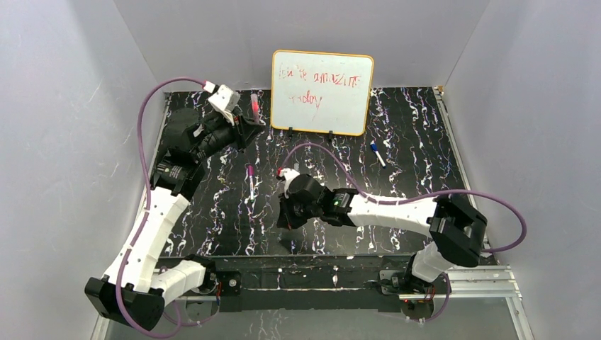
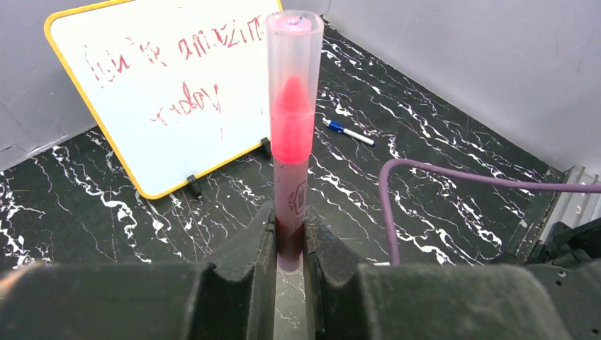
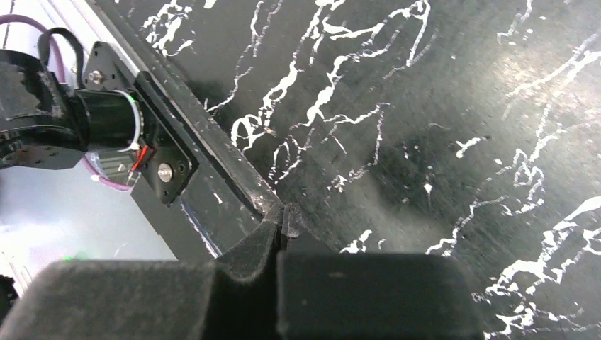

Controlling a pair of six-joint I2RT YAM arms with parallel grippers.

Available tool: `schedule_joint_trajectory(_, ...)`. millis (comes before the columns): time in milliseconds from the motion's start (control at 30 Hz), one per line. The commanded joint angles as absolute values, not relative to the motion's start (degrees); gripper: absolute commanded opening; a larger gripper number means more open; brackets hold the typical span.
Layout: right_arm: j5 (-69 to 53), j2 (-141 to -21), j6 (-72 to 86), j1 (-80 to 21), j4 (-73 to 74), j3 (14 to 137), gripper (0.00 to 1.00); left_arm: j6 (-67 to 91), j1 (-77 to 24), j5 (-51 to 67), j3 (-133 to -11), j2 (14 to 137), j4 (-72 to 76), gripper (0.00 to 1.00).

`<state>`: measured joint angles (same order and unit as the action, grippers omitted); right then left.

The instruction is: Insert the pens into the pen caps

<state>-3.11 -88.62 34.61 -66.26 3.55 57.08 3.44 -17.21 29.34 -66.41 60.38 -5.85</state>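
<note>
My left gripper (image 2: 289,237) is shut on the lower end of a pink pen (image 2: 291,188) that stands upright. A translucent grey pen cap (image 2: 293,64) sits over the pen's pink tip. From above, this capped pen (image 1: 253,105) is at the back left, beside the whiteboard, with the left gripper (image 1: 242,126) below it. A second pink pen (image 1: 250,180) lies flat mid-table. A white pen with a blue end (image 1: 377,154) (image 2: 349,132) lies right of centre. My right gripper (image 3: 283,219) (image 1: 285,225) is shut with nothing in it, low over the mat near the front edge.
A whiteboard (image 1: 322,92) (image 2: 170,85) with red writing stands at the back on black feet. A purple cable (image 2: 453,177) arcs over the mat. The mat's front edge lies in front of the right gripper, and an arm base motor (image 3: 106,120) to its front left. Grey walls enclose the table.
</note>
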Motion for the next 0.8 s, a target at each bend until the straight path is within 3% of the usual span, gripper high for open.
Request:
schedule_joint_trajectory(0,-3.8,-86.5,34.6,-65.2,4.4,58.4,0.01,2.6,-17.2,29.6,-66.3,60.0,-4.9,0.00)
schedule_joint_trajectory(167,0.5,-83.3,32.6,-65.3,5.8,59.1,0.01,2.6,-17.1,31.0,-64.0,60.0,-6.2,0.00)
schedule_joint_trajectory(233,3.7,-78.5,28.4,-65.2,6.7,59.7,0.10,2.6,-17.2,32.2,-62.8,60.4,-7.0,0.00)
schedule_joint_trajectory(267,4.4,-75.7,26.1,-65.1,5.9,59.6,0.21,2.6,-17.2,32.8,-62.2,60.5,-7.5,0.00)
schedule_joint_trajectory(333,7.1,-69.2,21.7,-64.8,1.3,57.8,0.62,2.7,-17.2,34.3,-61.1,60.5,-8.4,0.00)
schedule_joint_trajectory(400,8.9,-64.8,18.3,-63.6,-4.1,57.6,0.79,3.2,-17.2,36.6,-59.6,60.0,-8.5,0.00)
schedule_joint_trajectory(500,4.1,-66.2,17.3,-57.7,-2.4,63.3,0.84,4.5,-17.2,40.8,-57.3,59.1,-8.2,0.00)
schedule_joint_trajectory(567,-3.8,-68.5,18.6,-52.8,-4.8,65.5,0.80,5.4,-17.2,43.8,-56.2,58.7,-8.6,0.00)
schedule_joint_trajectory(767,-14.7,-78.5,20.2,-51.7,-10.3,73.7,0.75,6.0,-17.2,46.2,-54.9,56.9,-9.6,0.00)
